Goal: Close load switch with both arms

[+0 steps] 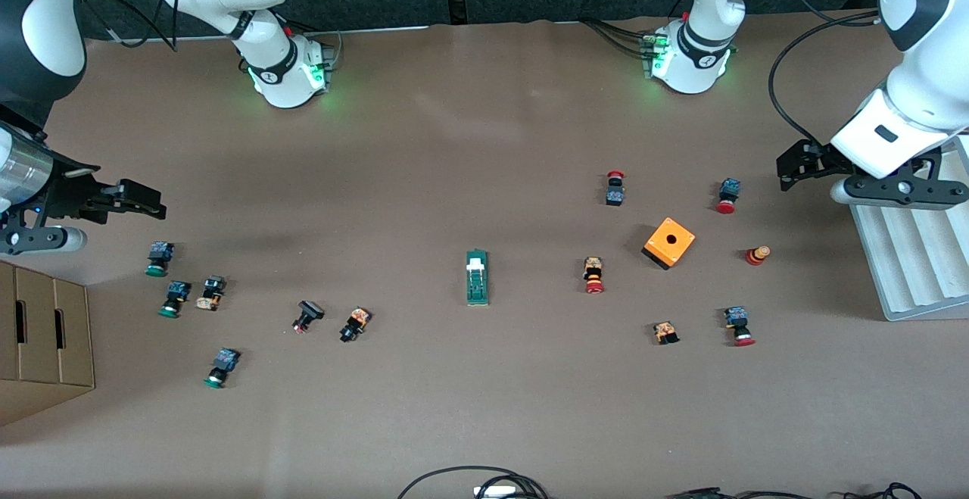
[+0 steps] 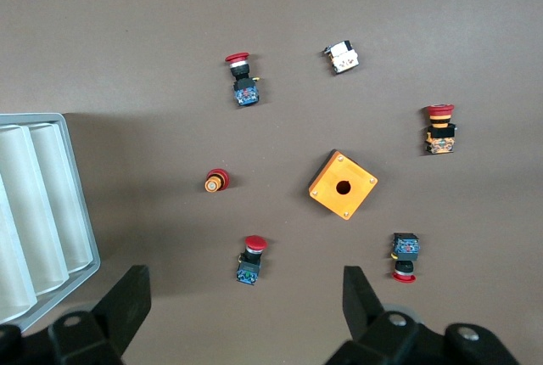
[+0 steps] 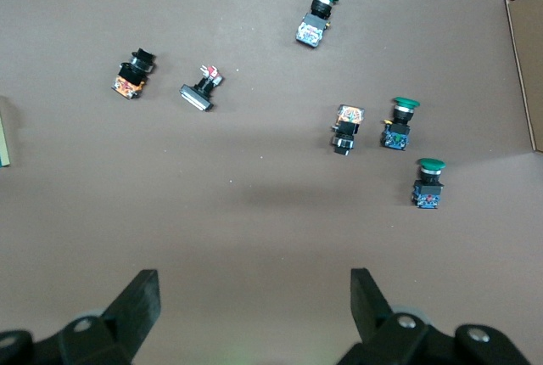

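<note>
The load switch point(image 1: 477, 278) lay flat on the counter point(image 1: 484, 143) near its middle, long axis running toward the front camera, white slider at the end nearer the bases. It sat alone, well apart from both arms, with loose push-buttons scattered toward either end of the counter and an orange box point(image 1: 669, 242) toward the left arm's end.

The task looked to be at its very start: nothing had touched the switch, and the approach step was still to come. Both arms waited at the outer ends of the counter.

The left tool point(image 1: 787, 167) hung over bare counter beside a grey ribbed tray point(image 1: 908, 272), its fingers point(image 2: 127, 301) spread wide and holding nothing; its wrist view looked down on the orange box and several red-capped buttons, the switch not in it. The right tool point(image 1: 147, 201) hung over the counter just above a cluster of green-capped buttons point(image 1: 159, 258), next to a cardboard box point(image 1: 45, 340), fingers point(image 3: 140, 297) equally wide apart and empty. Only a sliver of the switch showed at the edge of its wrist view.

The next move probably calls for both arms to travel inward to the switch, one tool steadying the green body while the other reaches the white slider. The narrow body could skid on the counter if pushed unbraced.
</note>
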`<state>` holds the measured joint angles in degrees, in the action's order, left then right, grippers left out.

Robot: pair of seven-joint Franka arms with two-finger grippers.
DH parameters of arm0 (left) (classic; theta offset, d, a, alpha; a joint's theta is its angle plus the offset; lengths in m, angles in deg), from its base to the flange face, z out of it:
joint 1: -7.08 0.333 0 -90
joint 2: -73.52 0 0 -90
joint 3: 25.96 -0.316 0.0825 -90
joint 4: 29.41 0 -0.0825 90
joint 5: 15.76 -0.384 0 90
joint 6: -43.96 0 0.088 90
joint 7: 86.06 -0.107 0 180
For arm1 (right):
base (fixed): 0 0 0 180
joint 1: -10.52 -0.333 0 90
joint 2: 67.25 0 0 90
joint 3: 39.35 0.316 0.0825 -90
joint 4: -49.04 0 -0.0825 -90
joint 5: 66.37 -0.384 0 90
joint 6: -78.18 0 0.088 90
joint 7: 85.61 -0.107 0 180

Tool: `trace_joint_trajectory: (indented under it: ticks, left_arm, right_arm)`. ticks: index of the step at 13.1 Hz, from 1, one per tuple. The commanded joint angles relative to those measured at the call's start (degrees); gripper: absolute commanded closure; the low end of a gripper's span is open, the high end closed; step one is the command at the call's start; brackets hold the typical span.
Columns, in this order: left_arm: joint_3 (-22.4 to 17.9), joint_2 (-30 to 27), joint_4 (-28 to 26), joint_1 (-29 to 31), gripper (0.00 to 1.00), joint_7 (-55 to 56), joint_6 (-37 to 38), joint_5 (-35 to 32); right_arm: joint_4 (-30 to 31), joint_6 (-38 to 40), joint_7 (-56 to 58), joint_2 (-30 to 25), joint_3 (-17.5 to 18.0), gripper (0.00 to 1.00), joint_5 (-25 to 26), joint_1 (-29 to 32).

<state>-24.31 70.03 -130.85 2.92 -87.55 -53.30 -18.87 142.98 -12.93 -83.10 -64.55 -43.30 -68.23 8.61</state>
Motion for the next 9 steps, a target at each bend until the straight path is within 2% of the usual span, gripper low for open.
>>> trace_joint_trajectory:
  ticks: [1,9]
  left_arm:
    - [-0.16,0.59,1.59,-0.50,0.00,0.61,1.28,-0.49]
    - [-0.07,0.50,1.51,-0.59,0.00,0.87,1.28,-0.05]
  right_arm:
    - [-1.30,0.67,-0.31,0.91,0.00,0.00,0.27,0.06]
    - [-1.30,0.67,-0.66,1.61,-0.09,0.00,0.36,0.15]
